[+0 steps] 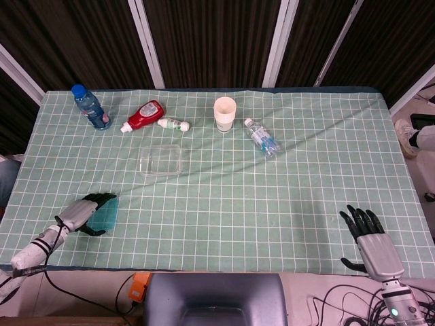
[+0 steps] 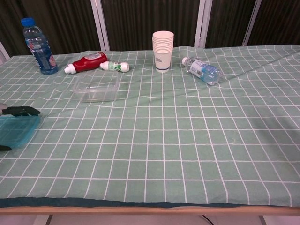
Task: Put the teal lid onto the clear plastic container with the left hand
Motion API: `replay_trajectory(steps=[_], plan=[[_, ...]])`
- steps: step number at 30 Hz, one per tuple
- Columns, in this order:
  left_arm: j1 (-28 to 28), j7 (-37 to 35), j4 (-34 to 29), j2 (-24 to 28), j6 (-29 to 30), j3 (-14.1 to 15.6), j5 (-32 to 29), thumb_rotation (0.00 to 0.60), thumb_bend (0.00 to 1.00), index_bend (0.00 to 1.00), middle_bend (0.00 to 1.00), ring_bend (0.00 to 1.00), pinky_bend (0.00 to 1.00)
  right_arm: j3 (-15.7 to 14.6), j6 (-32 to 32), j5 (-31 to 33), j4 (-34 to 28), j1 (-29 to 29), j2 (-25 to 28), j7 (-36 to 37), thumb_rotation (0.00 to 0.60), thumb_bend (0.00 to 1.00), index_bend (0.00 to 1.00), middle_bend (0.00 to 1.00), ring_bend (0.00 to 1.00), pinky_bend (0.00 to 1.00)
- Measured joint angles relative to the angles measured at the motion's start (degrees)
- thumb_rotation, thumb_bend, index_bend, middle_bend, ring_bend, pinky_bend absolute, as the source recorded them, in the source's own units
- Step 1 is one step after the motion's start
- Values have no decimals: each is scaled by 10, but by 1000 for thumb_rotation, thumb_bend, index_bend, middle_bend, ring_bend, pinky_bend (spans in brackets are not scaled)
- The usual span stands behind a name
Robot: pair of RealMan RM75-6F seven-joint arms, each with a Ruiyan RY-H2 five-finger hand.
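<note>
Left hand (image 1: 87, 212): fingers wrapped over teal lid (image 1: 105, 213), gripping it near the tabletop (image 1: 272, 204) front edge, well short of clear plastic container (image 1: 160, 159). Lid's long axis runs left-to-right. Step: grasp; next, lift and carry toward container. Right hand (image 1: 370, 238): spread, idle, far right of container.

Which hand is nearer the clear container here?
Left. The left hand sits at the table's near left edge, holding the teal lid, well short of the container. The right hand is open at the near right corner, far across the table.
</note>
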Motion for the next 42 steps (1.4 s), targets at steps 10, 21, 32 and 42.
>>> replay_trajectory(steps=[10,21,32,42], plan=[[-34,93,-175,84,6,-72,-53,600,244,0,465,611,699,3,-16,13,2,7,4,10,600,132,0,0,0,0],[-144,291,-266,102,-143,-181,-242,600,250,0,470,616,699,15,-41,41,3,19,11,27,600,133,0,0,0,0],[-252,436,-159,-5,-242,-212,-444,600,251,0,481,619,693,17,-54,50,2,27,25,60,600,133,0,0,0,0],[-312,543,-109,-71,-229,-201,-627,600,249,0,489,623,686,14,-51,41,3,27,36,86,600,132,0,0,0,0]])
